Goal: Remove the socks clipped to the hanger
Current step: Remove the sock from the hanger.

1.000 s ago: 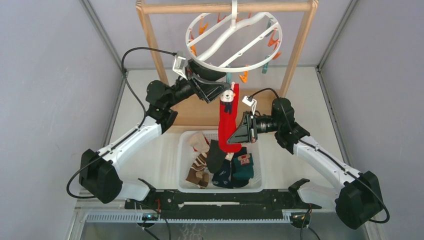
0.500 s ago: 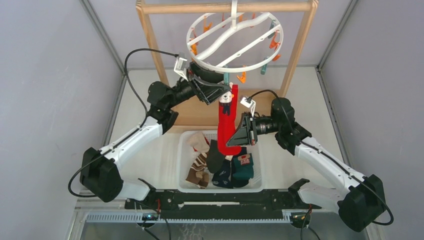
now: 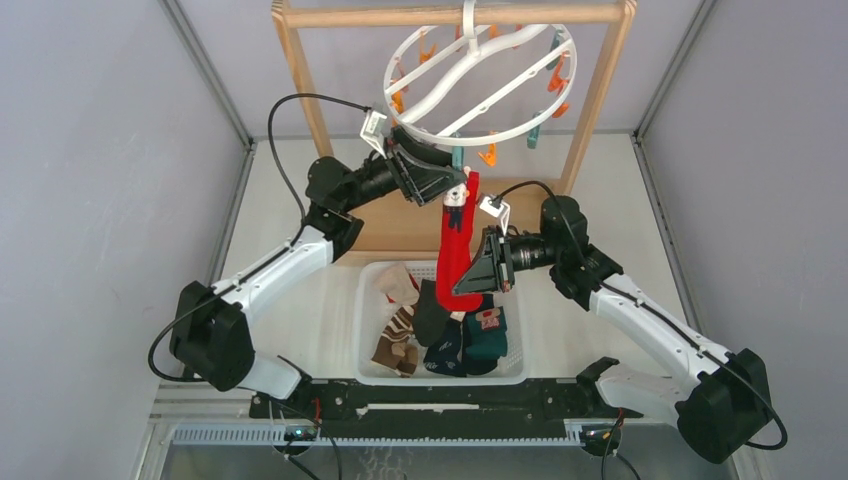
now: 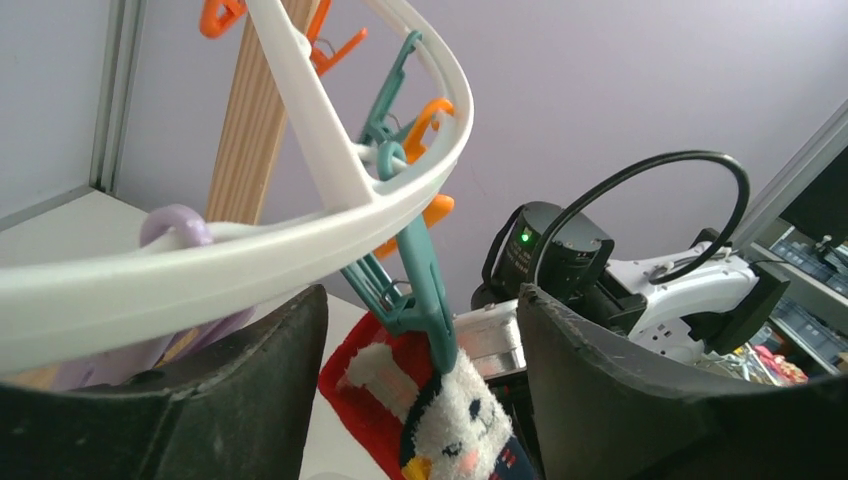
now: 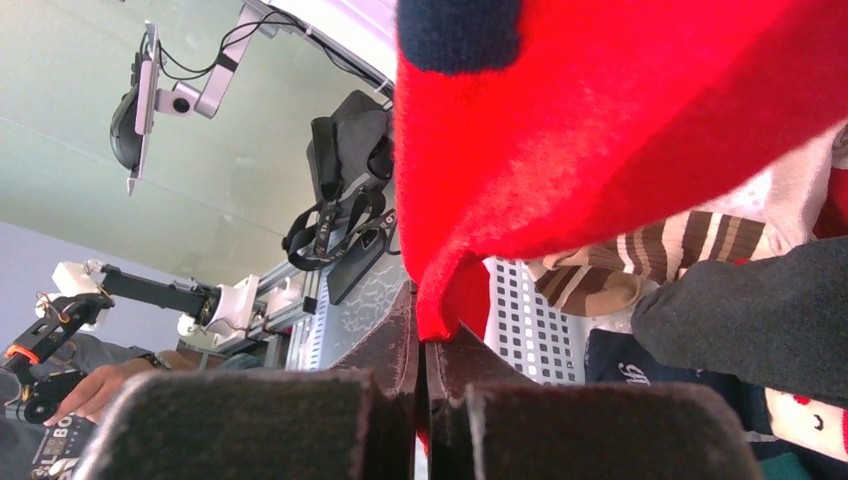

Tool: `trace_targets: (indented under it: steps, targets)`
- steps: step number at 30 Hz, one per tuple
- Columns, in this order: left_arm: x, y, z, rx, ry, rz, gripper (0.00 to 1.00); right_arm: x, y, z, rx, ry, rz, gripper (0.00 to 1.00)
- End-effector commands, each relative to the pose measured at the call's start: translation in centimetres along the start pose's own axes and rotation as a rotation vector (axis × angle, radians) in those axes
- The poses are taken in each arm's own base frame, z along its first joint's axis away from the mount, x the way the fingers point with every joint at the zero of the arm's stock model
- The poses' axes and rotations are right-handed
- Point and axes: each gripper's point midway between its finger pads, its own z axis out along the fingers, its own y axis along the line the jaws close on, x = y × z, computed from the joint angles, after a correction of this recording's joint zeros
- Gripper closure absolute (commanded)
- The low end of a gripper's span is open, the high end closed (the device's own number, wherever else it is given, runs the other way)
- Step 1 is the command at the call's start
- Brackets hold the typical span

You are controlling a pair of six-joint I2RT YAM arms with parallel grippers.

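Observation:
A red sock with a white fluffy figure hangs from a teal clip on the round white hanger. My left gripper is up under the ring, open. In the left wrist view its fingers stand on either side of the teal clip without touching it, and the sock's cuff is just below. Lower down, my right gripper is shut on the red sock; in the right wrist view its closed tips pinch a fold of the red fabric.
A white basket below holds several loose socks: striped, navy and dark green. The hanger hooks onto a wooden frame standing on a wooden board. Orange clips dangle from the ring.
My left gripper is still at the teal clip. The hanger ring has tilted and swung to the right. The right gripper still holds the red sock.

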Motion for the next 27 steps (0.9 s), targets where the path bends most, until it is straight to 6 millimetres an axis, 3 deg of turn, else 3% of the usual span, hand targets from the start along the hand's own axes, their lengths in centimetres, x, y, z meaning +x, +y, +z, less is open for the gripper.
trace_targets:
  steps: [1,12,27]
  targets:
    - [-4.2,-2.8,0.7,0.080,-0.086,0.070,0.30,-0.9,1.3,0.2,-0.024,-0.002,-0.072,1.00]
    - [-5.5,-2.0,0.1,0.047,-0.177,0.054,0.32,-0.2,1.0,0.4,-0.018,0.018,-0.068,1.00]
    - [-5.8,-1.9,0.2,0.051,-0.180,0.053,0.53,0.1,0.7,0.8,-0.022,0.034,-0.061,1.00]
